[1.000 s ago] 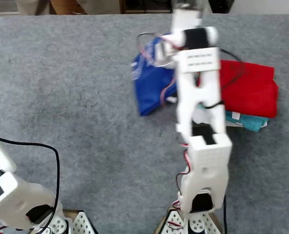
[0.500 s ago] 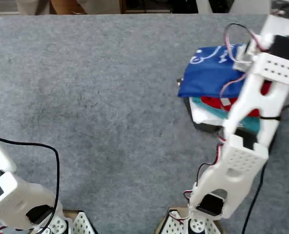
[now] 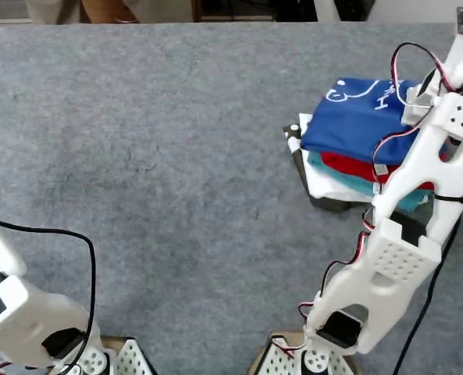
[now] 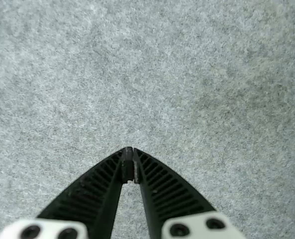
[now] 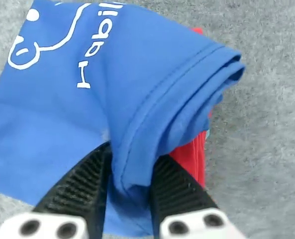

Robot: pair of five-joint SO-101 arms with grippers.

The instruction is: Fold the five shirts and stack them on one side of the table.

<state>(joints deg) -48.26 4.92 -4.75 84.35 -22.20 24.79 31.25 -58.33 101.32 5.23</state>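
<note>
We see the blue shirt (image 3: 354, 117) swung from mid-table onto the stack (image 3: 333, 186); our right gripper (image 5: 130, 160) still pinches it, left gripper (image 4: 129, 167) closed, empty. Release remains.

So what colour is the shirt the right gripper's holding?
Blue with white print; the shirt shows best in the right wrist view.

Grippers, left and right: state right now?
Left gripper: closed, holding nothing.
Right gripper: closed on the folded blue printed shirt.
</note>
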